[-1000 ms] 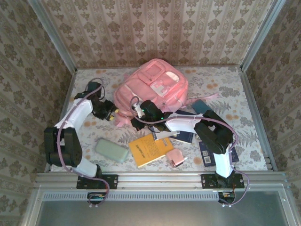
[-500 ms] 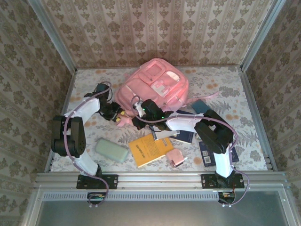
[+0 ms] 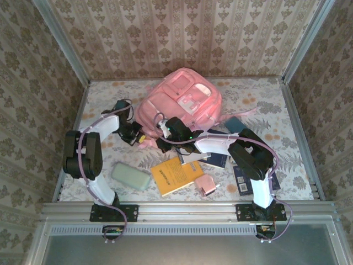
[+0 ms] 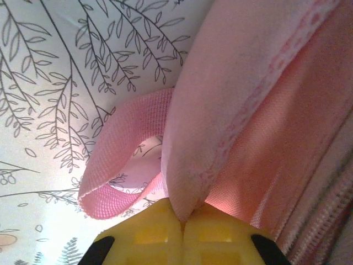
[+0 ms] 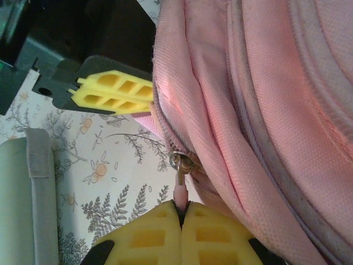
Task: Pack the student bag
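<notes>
Student bag point(image 3: 179, 105) lies at the far middle of the worktop point(image 3: 287, 116), front panels up, lower edge toward the arms.

Left tool point(image 4: 183, 220): yellow pads pressed together on a fold of the bag's pale pink fabric edge. A pink webbing strap loop point(image 4: 118, 165) curls just beside that fold, over the worktop.

Right tool point(image 5: 181, 208): pads pressed together, pinching the pink zip pull point(image 5: 180, 191), which hangs from a metal slider on a seam of the bag.

Both tools sit near each other at the bag's near-left corner.

In front of the bag on the worktop:
- pale green case point(image 3: 131, 176)
- yellow book point(image 3: 175, 175)
- small pink block point(image 3: 206, 185)
- dark blue books point(image 3: 218, 160), partly beneath the right arm
</notes>
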